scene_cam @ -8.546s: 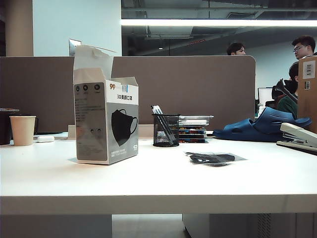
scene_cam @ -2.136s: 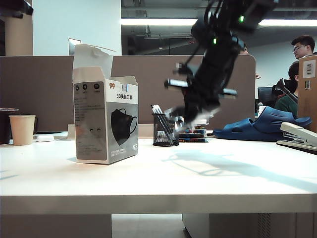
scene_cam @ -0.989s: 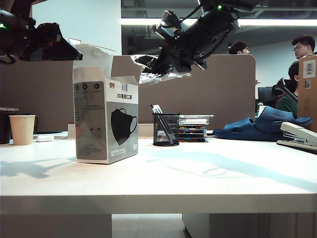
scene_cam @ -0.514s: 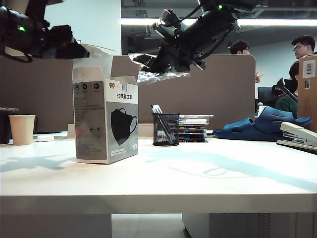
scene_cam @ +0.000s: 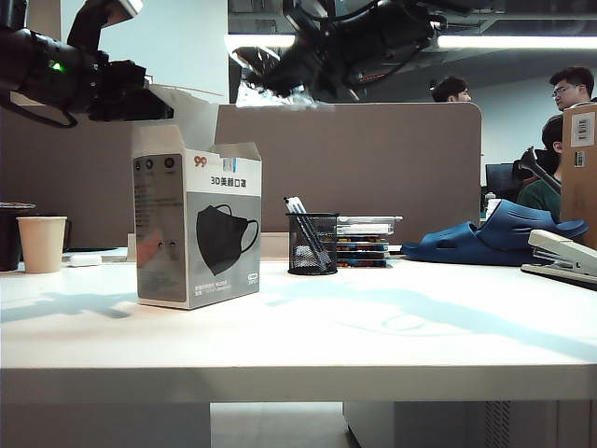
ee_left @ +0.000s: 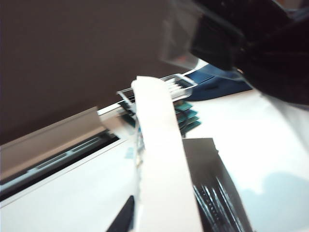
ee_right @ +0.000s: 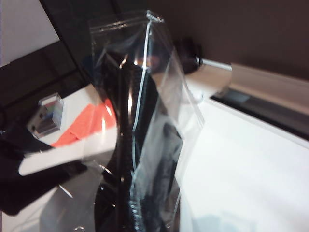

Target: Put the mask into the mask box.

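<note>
two end effectors at the frame's top: left end effector (scene_cam: 140, 93) clamps the mask box (scene_cam: 198, 229) flap, right end effector (scene_cam: 280, 75) pinches the mask (scene_cam: 270, 93); its limp wrapper may snag the carton's rim.

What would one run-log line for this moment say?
left gripper: shut on mask box flap | right gripper: holds mask above mask box | mask not yet in
</note>
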### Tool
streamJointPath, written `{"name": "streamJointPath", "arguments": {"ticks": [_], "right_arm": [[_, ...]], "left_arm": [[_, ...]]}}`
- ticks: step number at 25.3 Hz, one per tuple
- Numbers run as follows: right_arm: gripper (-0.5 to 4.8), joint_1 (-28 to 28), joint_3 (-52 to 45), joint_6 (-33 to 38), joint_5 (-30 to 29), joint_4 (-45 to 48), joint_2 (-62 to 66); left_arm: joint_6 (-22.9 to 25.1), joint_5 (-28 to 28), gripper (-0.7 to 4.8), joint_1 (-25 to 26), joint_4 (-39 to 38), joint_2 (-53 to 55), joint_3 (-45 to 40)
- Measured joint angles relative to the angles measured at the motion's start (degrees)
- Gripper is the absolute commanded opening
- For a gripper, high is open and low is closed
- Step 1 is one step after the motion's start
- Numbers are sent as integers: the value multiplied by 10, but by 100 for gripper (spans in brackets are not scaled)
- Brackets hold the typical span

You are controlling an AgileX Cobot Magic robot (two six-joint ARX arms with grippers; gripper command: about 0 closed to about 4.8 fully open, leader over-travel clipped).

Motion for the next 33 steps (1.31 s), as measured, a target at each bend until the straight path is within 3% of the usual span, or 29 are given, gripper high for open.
{"name": "streamJointPath", "arguments": {"ticks": [5, 10, 15, 18, 25, 33], "right_arm": [[48, 27, 0, 2, 0, 50, 13], [48, 54, 0, 2, 0, 113, 45], [48, 67, 0, 2, 27, 232, 97], [48, 69, 0, 3, 32, 251, 111], [48, 79, 2, 3, 31, 249, 137], [49, 82, 2, -3, 26, 139, 137]], "left_arm": [[-45, 4, -5, 0, 1, 0, 0], [-52, 9, -5, 0, 2, 0, 0], [-57, 57, -6, 0, -1, 0, 0], [-66, 60, -5, 1, -1, 1, 0], [-67, 56, -5, 3, 10, 2, -1], [-67, 59, -5, 3, 40, 3, -1]]}}
